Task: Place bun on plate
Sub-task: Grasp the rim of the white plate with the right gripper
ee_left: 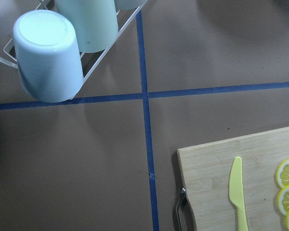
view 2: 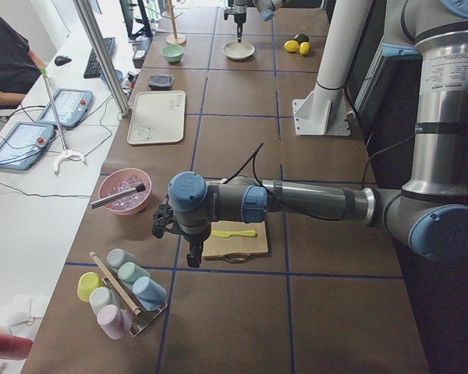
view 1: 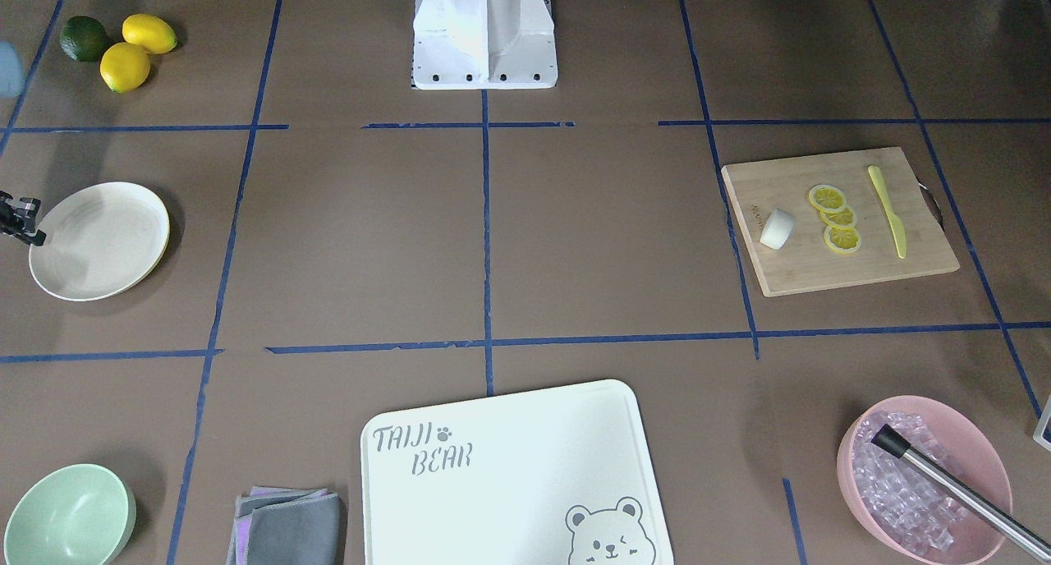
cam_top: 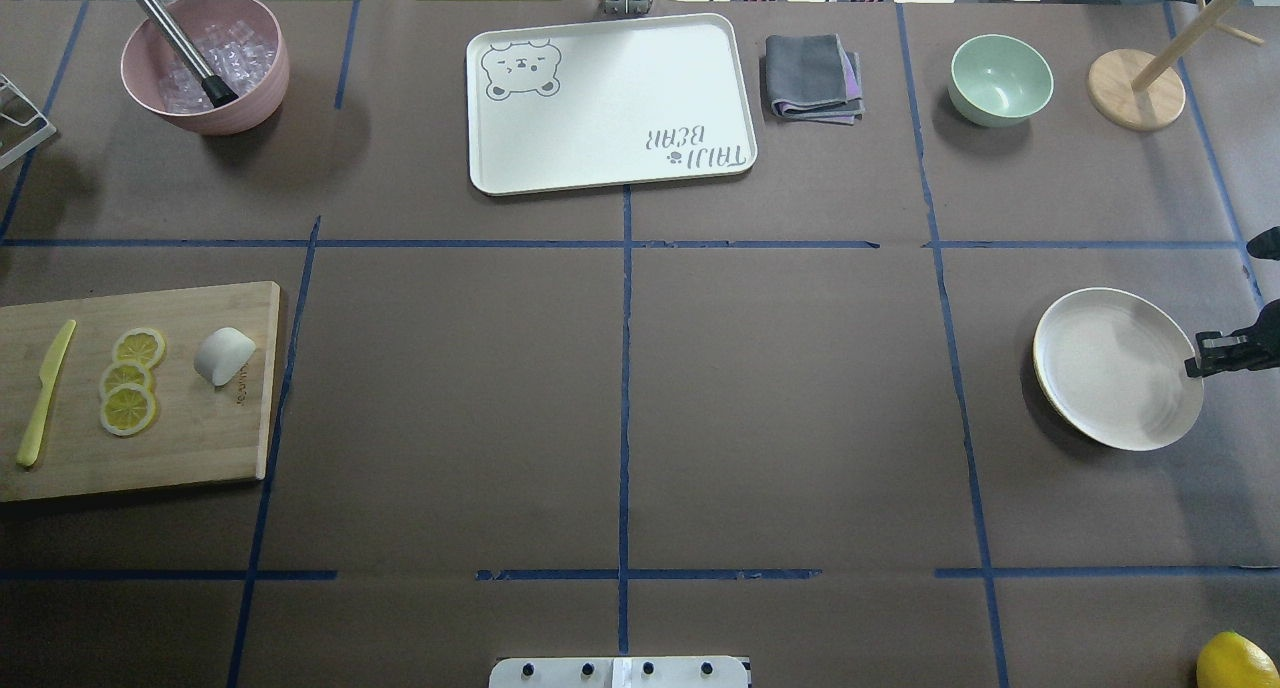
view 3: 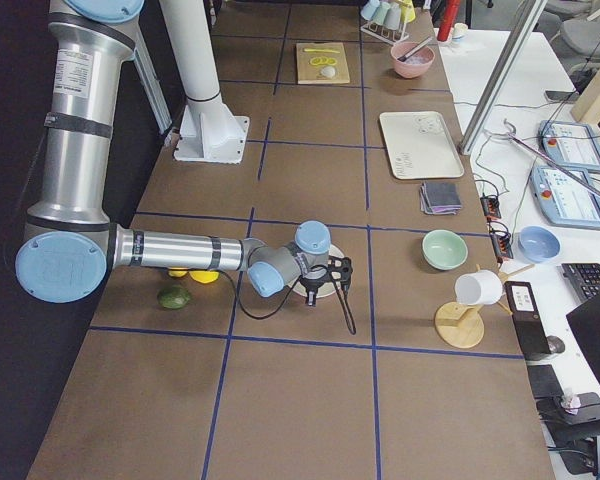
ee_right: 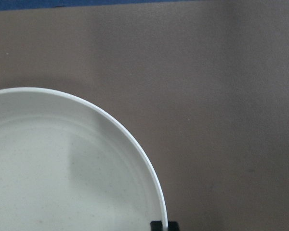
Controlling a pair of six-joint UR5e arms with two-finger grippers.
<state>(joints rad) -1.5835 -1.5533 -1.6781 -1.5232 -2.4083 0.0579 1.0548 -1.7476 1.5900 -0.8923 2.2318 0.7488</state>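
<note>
The right gripper [cam_top: 1200,354] hangs at the right edge of the overhead view, its fingers parted and holding nothing, right at the rim of the plate [cam_top: 1100,368]. The left gripper [view 2: 168,224] shows only in the left side view, high over the table [cam_top: 780,418] near the middle of the frame; I cannot tell whether it is released or clenched.

The bun [cam_top: 224,356] lies on a wooden cutting board [cam_top: 200,448] at the left edge of the overhead view, on the board's right part. It sits just beside three overlapping lemon slices [cam_top: 130,380], with a yellow-green knife [cam_top: 45,393] further left. The bun and the plate are well apart, at opposite ends of the table.

The table wears a brown covering marked into a grid with blue tape [cam_top: 625,368]. Along the top of the overhead view stand:
- a pink bowl [cam_top: 250,93] of ice cubes with a metal tool leaning in it
- a white bear-printed board [cam_top: 610,103]
- a folded grey cloth [cam_top: 812,76]
- a pale green bowl [cam_top: 1000,78]
- a wooden stand [cam_top: 1135,88]

A lemon [cam_top: 1235,660] peeks in at the lower right corner, and the robot's white base [cam_top: 620,672] sits at bottom centre.

In the left side view a rack of pastel cups [view 2: 121,292] stands at the lower left. A white bench [view 2: 31,202] with tablets and a keyboard runs down the left side, and a person [view 2: 4,58] in a dark top sits at the upper left
</note>
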